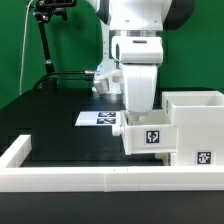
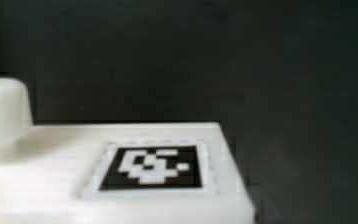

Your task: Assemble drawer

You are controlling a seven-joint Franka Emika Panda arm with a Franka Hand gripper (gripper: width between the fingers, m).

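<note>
While the arm stands low over the black counter (image 1: 50, 115), the tool is partly hidden behind the drawer's front wall, but its grip is closed on something thin. One small drawer box (image 1: 150, 133) sits below it, touching one tall housing (image 1: 195, 125). Contents unseen. One marker board (image 1: 98, 119) lies behind.

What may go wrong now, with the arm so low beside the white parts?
1. The small box sits close against the housing; a skewed push may jam it.
2. The drawer's front wall partly hides the fingers in the exterior view, so the grip is hard to check by eye.
3. The low wall is near and may block the box.
</note>
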